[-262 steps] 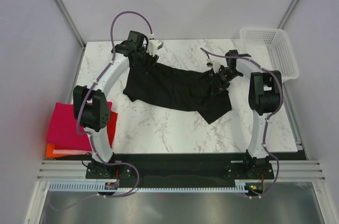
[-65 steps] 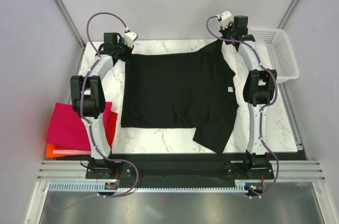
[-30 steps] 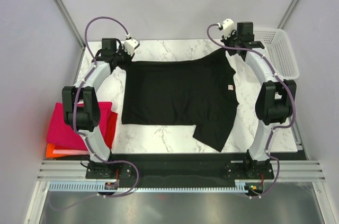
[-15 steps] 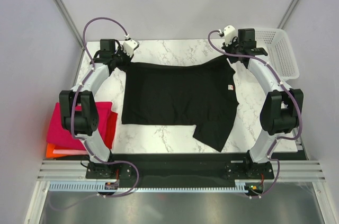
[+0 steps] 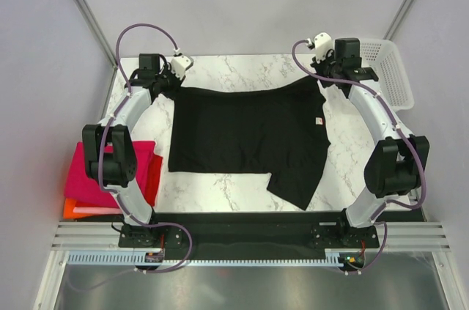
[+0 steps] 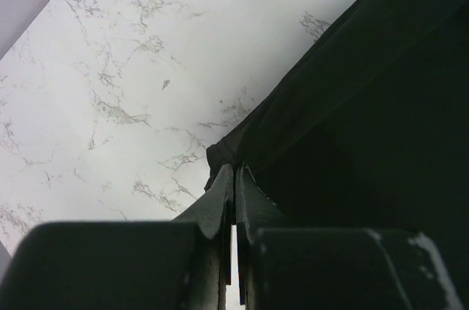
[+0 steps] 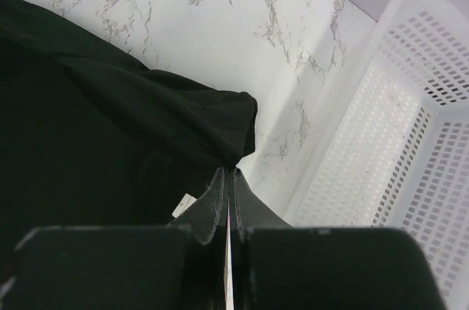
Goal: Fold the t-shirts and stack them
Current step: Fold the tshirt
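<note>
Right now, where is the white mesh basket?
In the top view, the white mesh basket sits at the far right corner of the table, just right of the right gripper, which is shut on the black t-shirt.

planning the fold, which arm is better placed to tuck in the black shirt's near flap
Right, probably: the flap lies on its side of the black shirt; the left claw pinches the far opposite corner.
</note>
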You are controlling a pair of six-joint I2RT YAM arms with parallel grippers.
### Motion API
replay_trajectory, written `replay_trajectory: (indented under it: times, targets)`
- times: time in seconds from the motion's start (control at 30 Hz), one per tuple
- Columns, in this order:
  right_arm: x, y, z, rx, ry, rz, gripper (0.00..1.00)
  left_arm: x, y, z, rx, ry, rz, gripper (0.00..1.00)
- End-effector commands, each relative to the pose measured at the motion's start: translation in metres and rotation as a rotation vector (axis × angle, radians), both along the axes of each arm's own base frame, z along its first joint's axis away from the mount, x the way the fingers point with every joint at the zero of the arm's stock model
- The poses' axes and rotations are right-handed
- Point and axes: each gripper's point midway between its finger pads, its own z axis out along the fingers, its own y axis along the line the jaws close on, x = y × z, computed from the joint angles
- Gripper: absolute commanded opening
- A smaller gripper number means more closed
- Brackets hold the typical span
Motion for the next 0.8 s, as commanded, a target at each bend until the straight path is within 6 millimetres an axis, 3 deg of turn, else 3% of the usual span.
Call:
replay_trajectory:
  times: [0.0,0.17,0.47,0.63,0.7,0.77]
  targets:
    - [-0.016,-0.002,0.009,0.016,0.004,-0.019,0.00,-0.002,-0.001,0.009,0.045,-0.019,-0.053,0.02]
    - [-0.035,0.000,-0.009,0.035,0.072,-0.014,0.00,-0.008,0.001,-0.001,0.063,0.009,-0.072,0.02]
    - [-0.070,0.011,-0.022,0.094,0.151,0.010,0.00,-0.022,0.008,-0.024,0.136,0.062,-0.116,0.02]
    - [-0.109,0.031,-0.036,0.146,0.266,0.077,0.01,-0.040,0.014,-0.035,0.151,0.131,-0.109,0.04]
    - [-0.123,0.034,-0.033,0.156,0.294,0.102,0.14,-0.059,0.016,-0.037,0.147,0.203,-0.091,0.15]
    - [-0.124,0.034,-0.024,0.152,0.283,0.113,0.18,-0.071,0.016,-0.021,0.118,0.200,-0.077,0.29]
